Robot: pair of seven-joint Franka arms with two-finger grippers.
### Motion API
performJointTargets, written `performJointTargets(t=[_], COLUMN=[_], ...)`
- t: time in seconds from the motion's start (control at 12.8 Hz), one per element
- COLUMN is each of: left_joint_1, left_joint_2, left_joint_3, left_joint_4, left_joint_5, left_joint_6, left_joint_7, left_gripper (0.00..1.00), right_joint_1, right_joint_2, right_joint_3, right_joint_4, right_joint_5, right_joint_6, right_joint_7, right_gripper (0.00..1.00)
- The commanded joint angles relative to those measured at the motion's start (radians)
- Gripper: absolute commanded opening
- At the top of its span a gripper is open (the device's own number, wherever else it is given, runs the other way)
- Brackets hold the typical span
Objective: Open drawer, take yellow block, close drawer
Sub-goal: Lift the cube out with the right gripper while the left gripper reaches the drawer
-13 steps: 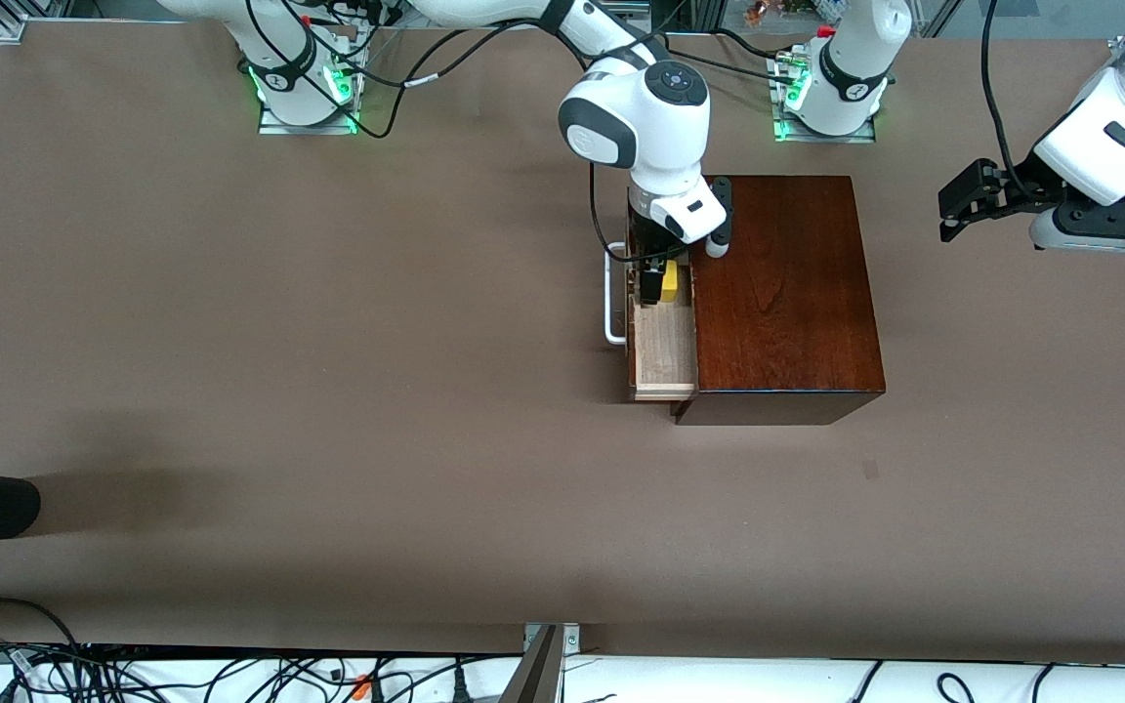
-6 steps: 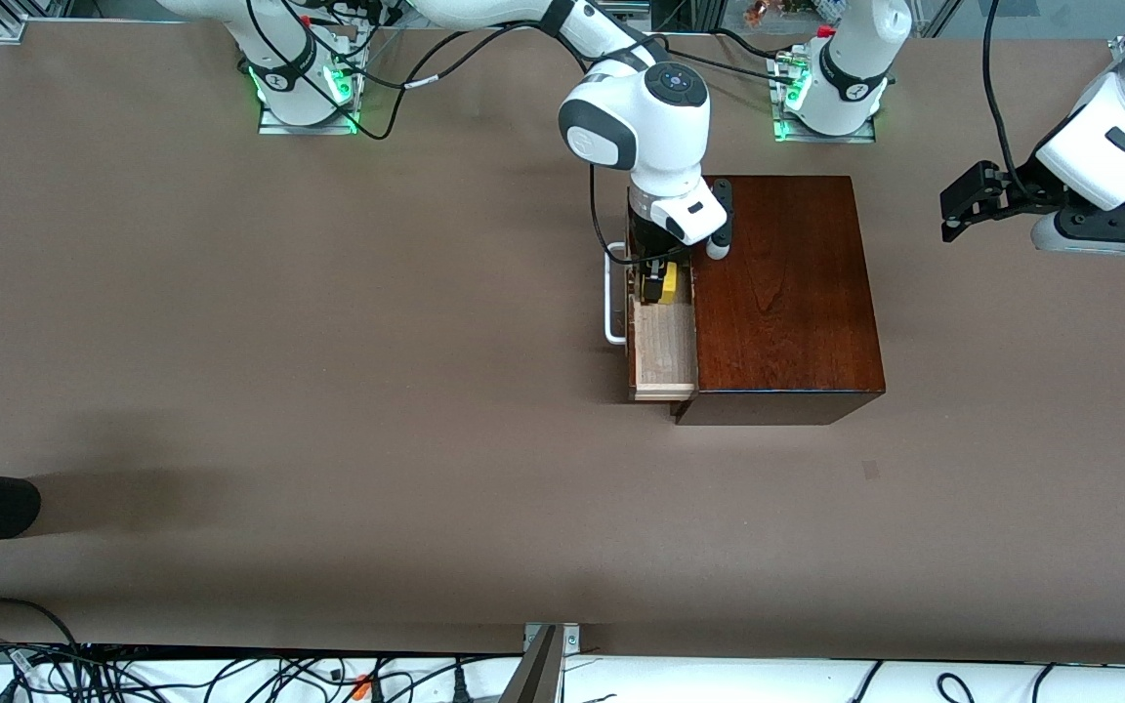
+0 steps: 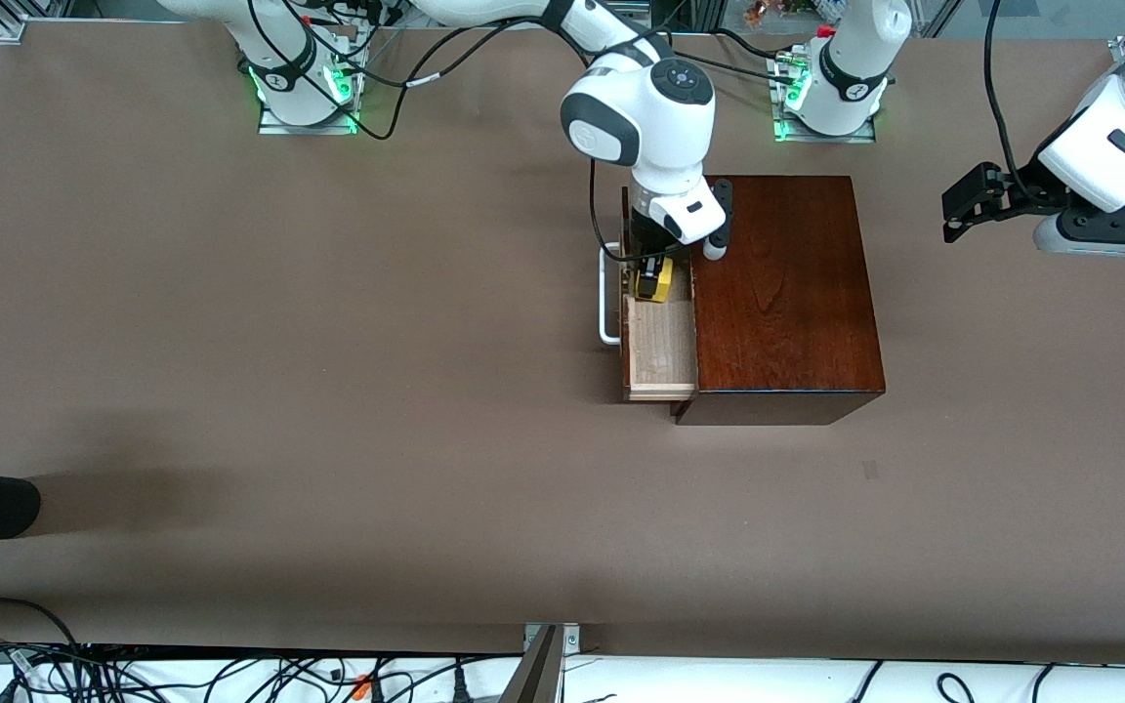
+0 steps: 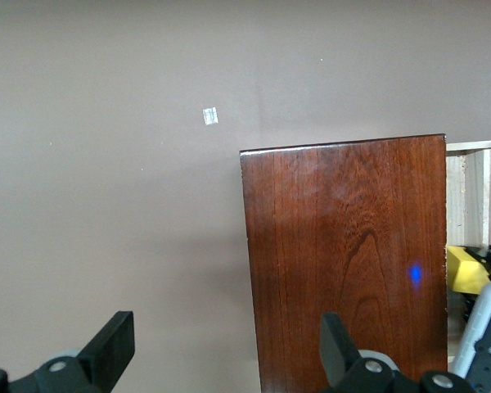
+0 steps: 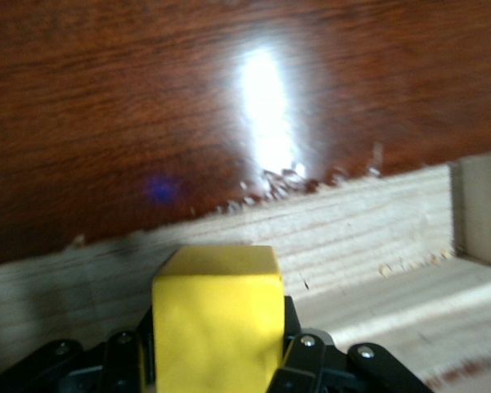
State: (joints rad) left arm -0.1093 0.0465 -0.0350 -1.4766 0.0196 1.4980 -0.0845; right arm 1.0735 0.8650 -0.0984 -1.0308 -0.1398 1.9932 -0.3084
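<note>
**Block gripped over the open drawer**

My right end effector [image 3: 655,278] is closed on the yellow block [image 3: 653,280], fingers [image 5: 307,360] pressed to two of its sides, w/ the block's top face poking out between them. Directly below me is the drawer [image 3: 661,350], pulled out of the wooden box [image 3: 783,293], pale wood floor showing; white handle [image 3: 606,298] sits just beside me, on the side away from the box. Block is over the drawer's end nearest the arm bases. My left end effector [image 3: 955,207] waits spread wide open, holding nothing, up over the counter [image 3: 328,391] past the box toward the left arm's end.
</note>
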Motion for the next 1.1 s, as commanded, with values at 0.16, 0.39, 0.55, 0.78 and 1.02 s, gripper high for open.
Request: performJointTargets(t=[0.16, 0.39, 0.55, 0.78, 1.02], left_joint_1=[-0.003, -0.006, -0.023, -0.079, -0.188], left_joint_2=[-0.008, 0.035, 0.067, 0.159, 0.257], left_joint_3=[0.004, -0.002, -0.006, -0.023, -0.033], left_joint_4=[-0.008, 0.015, 0.025, 0.061, 0.073], left_joint_5=[-0.01, -0.01, -0.021, -0.026, -0.052], left_joint_6=[-0.005, -0.001, -0.002, -0.002, 0.002], left_joint_7=[-0.003, -0.003, 0.005, 0.058, 0.135], left_gripper=[1.0, 1.0, 1.0, 1.0, 1.0], right_joint_1=[-0.01, -0.059, -0.133, -0.268, -0.45], right_joint_2=[-0.076, -0.167, -0.207, -0.254, -0.316], right_joint_3=[-0.007, -0.014, -0.007, -0.007, -0.023], right_joint_4=[0.081, 0.081, 0.08, 0.078, 0.055], right_joint_5=[0.046, 0.075, 0.081, 0.085, 0.175], right_joint_6=[-0.122, -0.192, -0.252, -0.376, -0.47], right_joint_7=[0.104, 0.104, 0.098, 0.077, 0.029], right_gripper=[0.0, 0.0, 0.01, 0.06, 0.06])
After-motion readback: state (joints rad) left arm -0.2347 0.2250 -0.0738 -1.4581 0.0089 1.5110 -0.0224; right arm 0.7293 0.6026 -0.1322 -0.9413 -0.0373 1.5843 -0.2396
